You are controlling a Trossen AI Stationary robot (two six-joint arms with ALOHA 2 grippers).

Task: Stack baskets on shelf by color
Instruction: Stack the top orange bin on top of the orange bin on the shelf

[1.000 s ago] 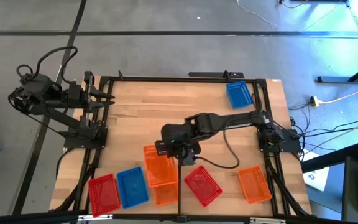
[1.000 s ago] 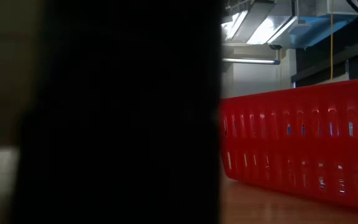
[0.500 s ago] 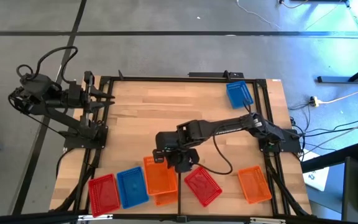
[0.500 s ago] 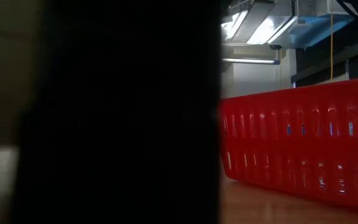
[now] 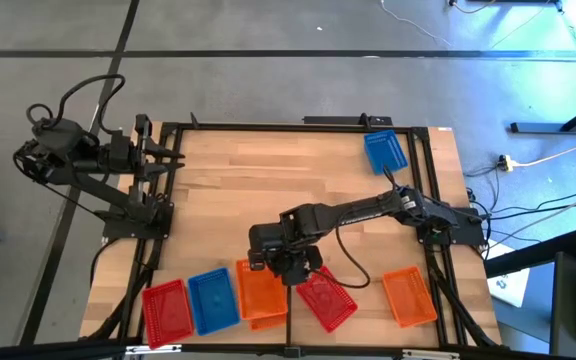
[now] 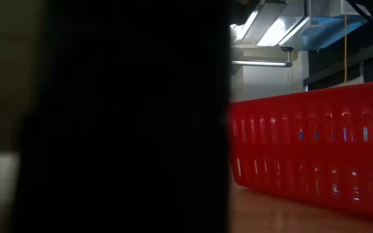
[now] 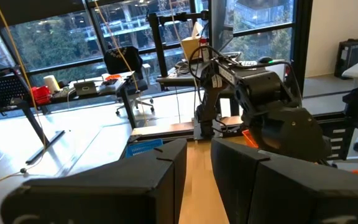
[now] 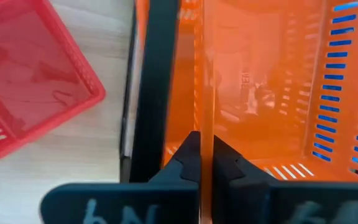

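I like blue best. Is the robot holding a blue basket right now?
No, the right gripper is pinching the wall of an orange basket.

We see lattice baskets along the near edge of the worktop [image 5: 268, 190]: a red basket [image 5: 165, 307] at far left, a blue basket [image 5: 212, 299] just beside it, then an orange stack [image 5: 261, 296] — its top basket has its thin wall pinched between the right arm's fingers [image 8: 191, 163]. A tilted red basket [image 5: 328, 298] lies past a thin black bar [image 8: 157, 93], another orange basket [image 5: 408, 297] further right, and a second blue basket [image 5: 385, 151] sits at the far right corner.
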